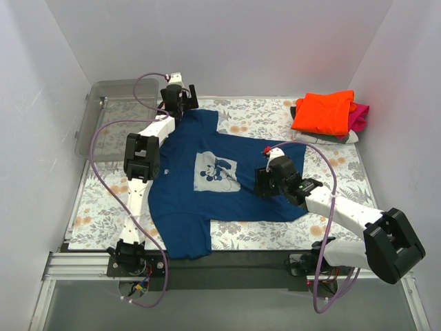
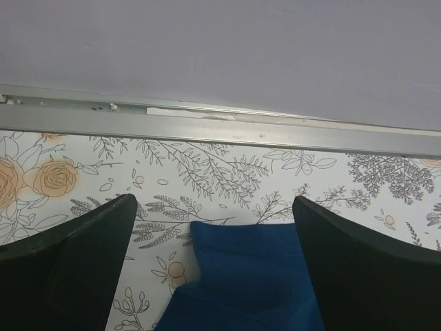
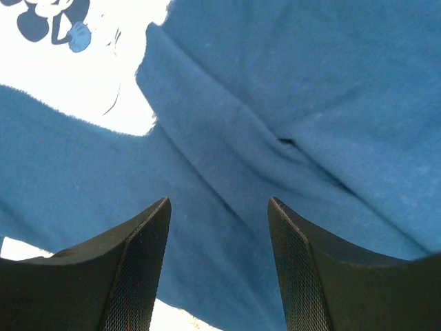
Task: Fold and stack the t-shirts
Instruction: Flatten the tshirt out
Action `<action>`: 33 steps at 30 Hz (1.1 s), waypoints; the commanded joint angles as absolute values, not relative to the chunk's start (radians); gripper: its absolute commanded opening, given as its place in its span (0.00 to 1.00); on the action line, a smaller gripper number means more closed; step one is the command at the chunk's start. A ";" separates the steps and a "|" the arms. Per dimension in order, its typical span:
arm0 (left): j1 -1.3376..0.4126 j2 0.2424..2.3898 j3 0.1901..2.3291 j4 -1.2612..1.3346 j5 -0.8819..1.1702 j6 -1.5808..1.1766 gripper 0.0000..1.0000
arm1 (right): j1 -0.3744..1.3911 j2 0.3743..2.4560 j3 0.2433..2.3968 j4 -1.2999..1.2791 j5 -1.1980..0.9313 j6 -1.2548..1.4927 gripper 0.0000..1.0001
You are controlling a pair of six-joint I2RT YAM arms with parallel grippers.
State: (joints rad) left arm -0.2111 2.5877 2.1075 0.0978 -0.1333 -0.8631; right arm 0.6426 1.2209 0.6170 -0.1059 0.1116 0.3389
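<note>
The navy t-shirt (image 1: 207, 186) is lying spread on the floral tabletop (image 1: 331, 165), with its far corner sitting unpinched below the jaws of the wide-open left gripper (image 2: 214, 201). The right gripper (image 3: 219, 203) is being held half-open above a crease, gripping nothing. A shallow pinch risks cloth being dropped mid-fold and wrinkled.

Clear plastic bin (image 1: 86, 131) at the far-left corner of a floral tablecloth (image 1: 255, 124)

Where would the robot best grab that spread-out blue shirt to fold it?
Likely its far corner, pinched from above: the navy shirt lies flat on the table, so only an edge gives something to grip. That corner sits below the left claw's open fingers.
</note>
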 commanded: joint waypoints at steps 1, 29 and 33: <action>-0.225 2.419 2.083 0.124 -0.141 -0.839 0.89 | 0.644 1.197 0.672 -0.083 0.179 0.322 0.53; -0.371 1.813 1.009 0.215 -0.057 -1.118 0.91 | 0.411 1.661 1.035 -0.012 0.385 0.193 0.54; -0.371 1.824 1.003 0.212 -0.064 -1.118 0.91 | 0.391 1.739 1.092 -0.014 0.387 0.173 0.53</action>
